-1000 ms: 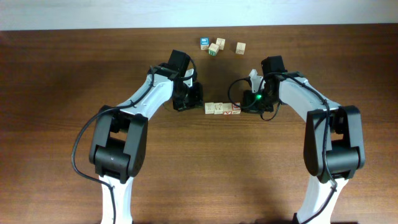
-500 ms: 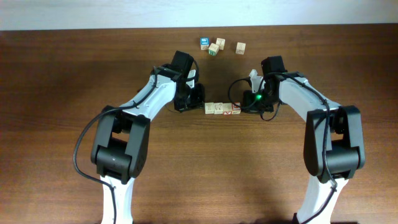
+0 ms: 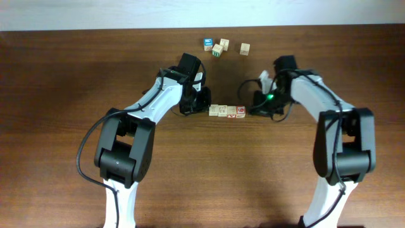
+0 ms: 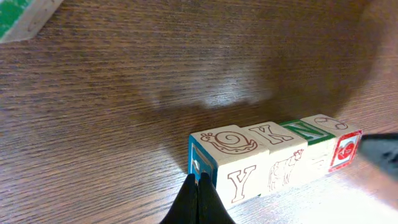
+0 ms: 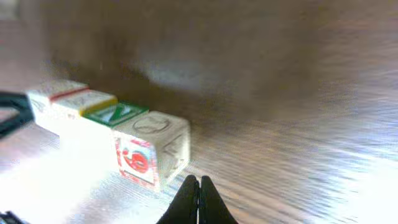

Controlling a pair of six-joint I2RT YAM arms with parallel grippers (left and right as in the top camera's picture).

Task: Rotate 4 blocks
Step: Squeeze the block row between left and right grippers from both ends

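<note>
Overhead, the row of four blocks (image 3: 226, 111) is seen lying mid-bench (image 3: 57, 88). The left gripper (image 4: 198, 183) and right gripper (image 5: 193, 183) are fully closed and empty, one at each end. Opposed end pushes should be balanced so that the row is turned unbroken.

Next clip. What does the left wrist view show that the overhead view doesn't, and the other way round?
Only the left wrist view: the print on the row of four blocks, with a Y on a side face, a K and a green N on top, and a blue end face. Only the overhead view: the left arm and right arm whole, and the blue-topped cube beyond the row. Both: the row itself, with the shut left pincer at one end.
</note>
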